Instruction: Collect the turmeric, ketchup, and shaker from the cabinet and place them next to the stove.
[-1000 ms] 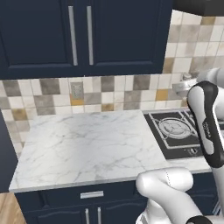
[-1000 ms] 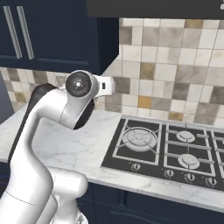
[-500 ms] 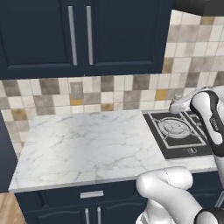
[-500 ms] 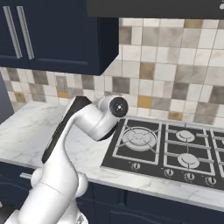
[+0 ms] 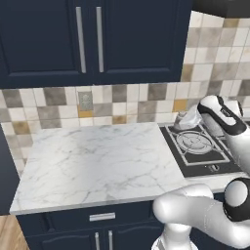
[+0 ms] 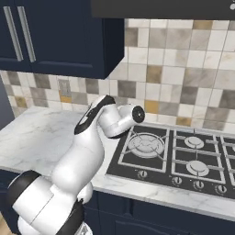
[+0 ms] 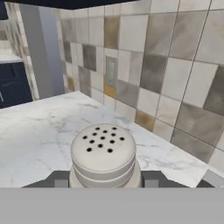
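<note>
No brand, label or readable writing on anything.

Backsplash (image 6: 183, 78): square tiles in mixed cream, beige, grey, brown and a few ochre; glossy. One pale outlet plate (image 5: 85, 101) is set into it.

Cabinet (image 5: 88, 39): dark navy wall unit, flat panel doors, both shut. Two long vertical silver bar handles (image 5: 80, 39), side by side at the door seam. Navy base cabinets (image 5: 83, 229) below the counter, with one short horizontal silver pull and two vertical ones showing at the bottom edge.

Countertop (image 5: 93, 161): one slab, white marble with grey veining, smooth, squared front edge.

Stove (image 6: 183, 160): black flat cooktop let into the counter to the right of the marble. In the right base view I count three round grey burners under grey grates, and four small knobs along the front edge.

Arm: white shells, dark joints, reaching to the counter at the stove's left rear corner, close to the backsplash.

Gripper (image 7: 105, 181): two dark finger tips, one on either side of the shaker's body, clenched on it.

Shaker (image 7: 103, 155): one, short pale grey-white cylinder, ribbed body, domed top pierced by about a dozen small dark holes. Held upright between the finger tips above the marble, near the tiled wall. In the left base view it shows as a pale shape (image 5: 187, 119) at the arm's end, just beside the stove's rear left corner.
</note>
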### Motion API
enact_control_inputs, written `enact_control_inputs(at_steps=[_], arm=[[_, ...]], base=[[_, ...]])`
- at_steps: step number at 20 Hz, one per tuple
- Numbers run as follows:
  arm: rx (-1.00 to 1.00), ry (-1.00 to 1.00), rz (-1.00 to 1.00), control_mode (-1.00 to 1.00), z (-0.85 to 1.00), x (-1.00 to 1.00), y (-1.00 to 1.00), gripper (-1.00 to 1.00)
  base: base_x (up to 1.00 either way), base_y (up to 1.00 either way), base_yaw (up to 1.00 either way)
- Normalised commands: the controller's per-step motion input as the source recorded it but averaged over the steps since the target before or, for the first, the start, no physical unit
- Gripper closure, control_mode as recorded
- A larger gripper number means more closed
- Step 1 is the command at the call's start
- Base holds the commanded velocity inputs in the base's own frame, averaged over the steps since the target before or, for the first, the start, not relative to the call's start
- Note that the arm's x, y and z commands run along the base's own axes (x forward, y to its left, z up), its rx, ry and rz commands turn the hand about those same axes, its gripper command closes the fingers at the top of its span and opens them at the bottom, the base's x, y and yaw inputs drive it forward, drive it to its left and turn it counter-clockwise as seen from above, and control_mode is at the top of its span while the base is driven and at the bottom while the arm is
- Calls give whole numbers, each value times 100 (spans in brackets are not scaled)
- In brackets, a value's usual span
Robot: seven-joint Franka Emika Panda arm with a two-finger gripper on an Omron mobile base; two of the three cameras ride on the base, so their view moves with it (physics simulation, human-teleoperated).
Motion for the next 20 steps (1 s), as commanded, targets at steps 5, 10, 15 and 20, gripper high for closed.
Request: enact_control_inputs(at_steps=[5, 10, 15, 20], arm=[[0, 3, 15, -100, -52, 71, 0, 100], [0, 4, 6, -100, -50, 62, 3, 100], [0, 0, 0, -100, -42, 52, 28, 100], [0, 0, 0, -100, -44, 45, 39, 100]], base=[[0, 0, 0], [0, 0, 0], [0, 0, 0], [0, 0, 0]])
